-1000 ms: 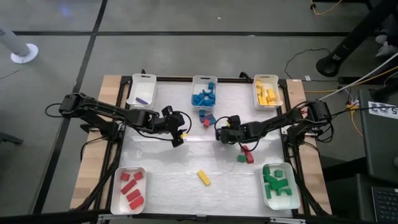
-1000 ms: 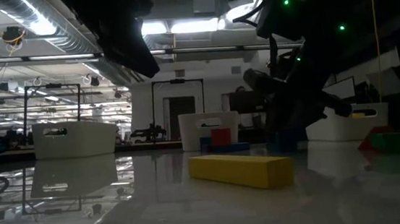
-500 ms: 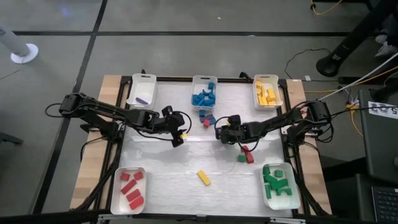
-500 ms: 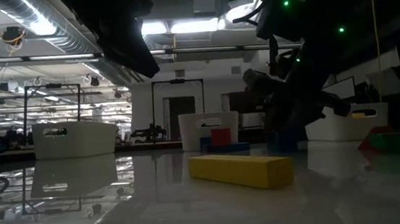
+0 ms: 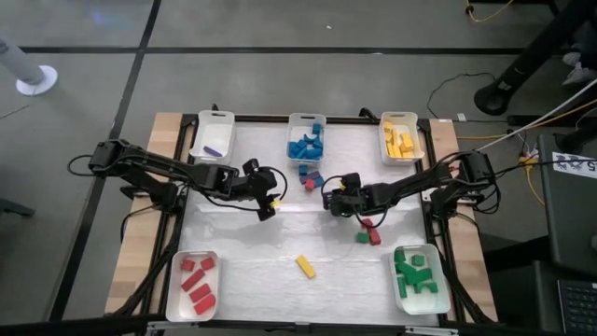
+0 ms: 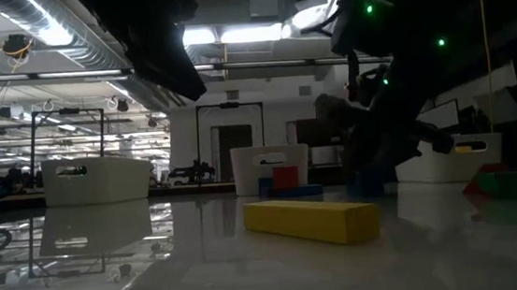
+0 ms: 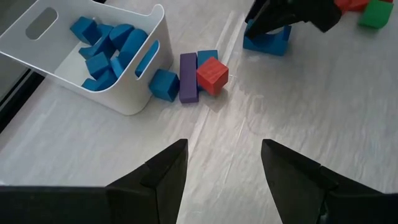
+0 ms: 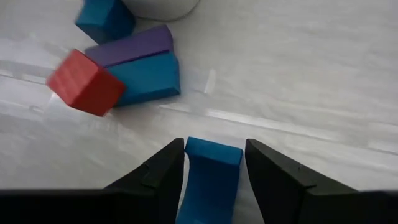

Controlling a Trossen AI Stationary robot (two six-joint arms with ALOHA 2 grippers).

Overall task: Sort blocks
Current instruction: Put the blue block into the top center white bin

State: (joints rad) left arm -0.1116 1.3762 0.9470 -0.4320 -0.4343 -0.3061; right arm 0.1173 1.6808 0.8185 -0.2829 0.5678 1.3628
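Right gripper (image 8: pixel 211 163) clamped on a blue block (image 8: pixel 210 174), centre of the high view, just below the blue tray (image 5: pixel 307 122). Left gripper (image 7: pixel 221 163) spread wide, empty. Could easily clip the red cube (image 8: pixel 85 82) and purple bar (image 8: pixel 132 45) nearby while lifting.

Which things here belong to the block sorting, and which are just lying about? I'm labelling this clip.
Job:
- blue block between right pincer fingers
- loose cluster: purple bar, red cube
- yellow bar
- white trays
- left pincer, open, waiting

Lying about:
- cables on floor
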